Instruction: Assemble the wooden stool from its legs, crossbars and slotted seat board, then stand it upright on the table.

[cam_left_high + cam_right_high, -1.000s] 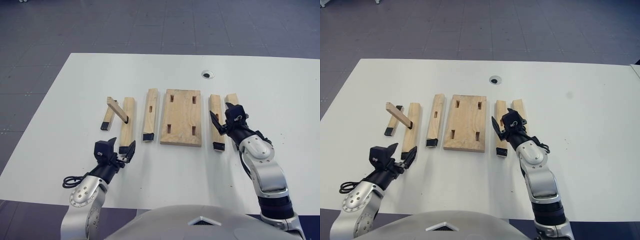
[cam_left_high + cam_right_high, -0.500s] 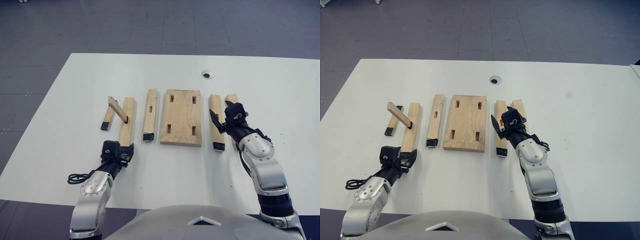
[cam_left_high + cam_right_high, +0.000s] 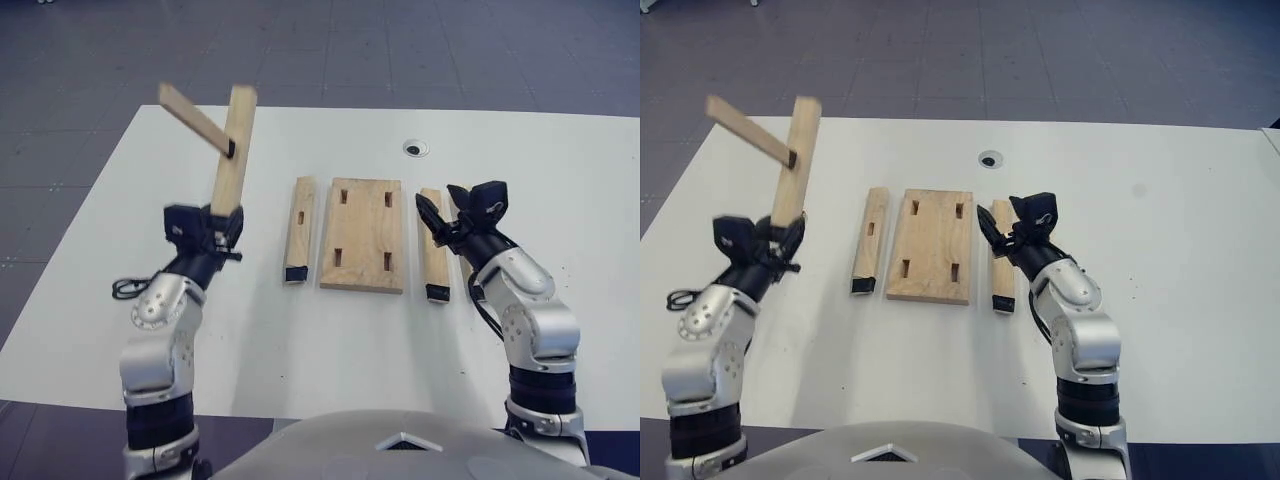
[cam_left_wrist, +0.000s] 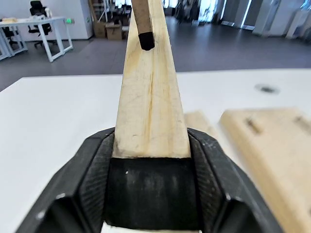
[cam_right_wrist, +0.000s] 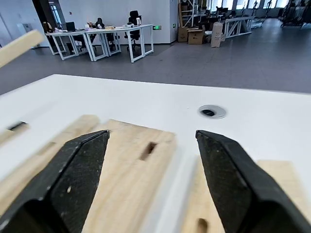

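Since a second ago my left gripper (image 3: 215, 226) has raised the leg (image 3: 233, 150) with its crossbar (image 3: 195, 118) off the bench (image 3: 560, 180), clamped on its black foot. My right gripper (image 3: 458, 213) hangs wide open just above a second leg (image 3: 433, 255), seat board (image 3: 362, 235) to its left

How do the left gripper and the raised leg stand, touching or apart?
Touching. The left wrist view shows the left gripper with both fingers pressed against the sides of the leg, no gap.
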`<act>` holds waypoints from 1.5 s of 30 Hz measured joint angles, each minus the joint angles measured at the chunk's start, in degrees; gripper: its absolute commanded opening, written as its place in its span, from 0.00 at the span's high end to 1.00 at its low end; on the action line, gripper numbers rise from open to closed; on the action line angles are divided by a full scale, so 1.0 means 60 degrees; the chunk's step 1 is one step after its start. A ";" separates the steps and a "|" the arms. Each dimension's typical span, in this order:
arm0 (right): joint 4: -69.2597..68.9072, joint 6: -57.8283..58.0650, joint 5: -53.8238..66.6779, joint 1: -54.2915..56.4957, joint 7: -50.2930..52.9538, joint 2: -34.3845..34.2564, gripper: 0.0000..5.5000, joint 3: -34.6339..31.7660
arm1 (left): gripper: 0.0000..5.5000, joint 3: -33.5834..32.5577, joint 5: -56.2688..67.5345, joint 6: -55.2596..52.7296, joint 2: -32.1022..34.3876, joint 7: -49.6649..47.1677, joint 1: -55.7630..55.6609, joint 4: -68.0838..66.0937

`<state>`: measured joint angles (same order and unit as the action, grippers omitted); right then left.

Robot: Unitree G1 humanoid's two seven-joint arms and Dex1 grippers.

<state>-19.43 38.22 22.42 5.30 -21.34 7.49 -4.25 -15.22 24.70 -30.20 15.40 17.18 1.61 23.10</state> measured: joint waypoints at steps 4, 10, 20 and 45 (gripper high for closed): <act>0.0817 0.1675 0.2780 0.0596 -0.1062 -0.0214 0.15 -0.0857 | 0.62 -0.0049 0.3250 -0.1968 -0.0278 0.0734 -0.1455 0.0109; 0.2004 0.3544 0.6197 0.1841 -0.2019 -0.0201 0.00 -0.1847 | 0.62 0.0434 0.5534 -0.3839 -0.0196 0.1896 -0.1881 -0.0971; 0.2796 0.4552 0.8552 0.2525 -0.2322 0.0012 0.00 -0.2137 | 0.62 0.0718 0.8022 -0.5124 -0.0248 0.2340 -0.1830 -0.1046; 0.2866 0.4232 0.9038 0.2529 -0.2201 0.0261 0.62 -0.1530 | 0.62 0.1155 0.8796 -0.5109 0.0005 0.1741 -0.1413 -0.0629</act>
<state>-2.23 63.61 76.65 20.47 -34.55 9.05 -13.43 -8.29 77.48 -60.85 15.43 27.63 -6.86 19.32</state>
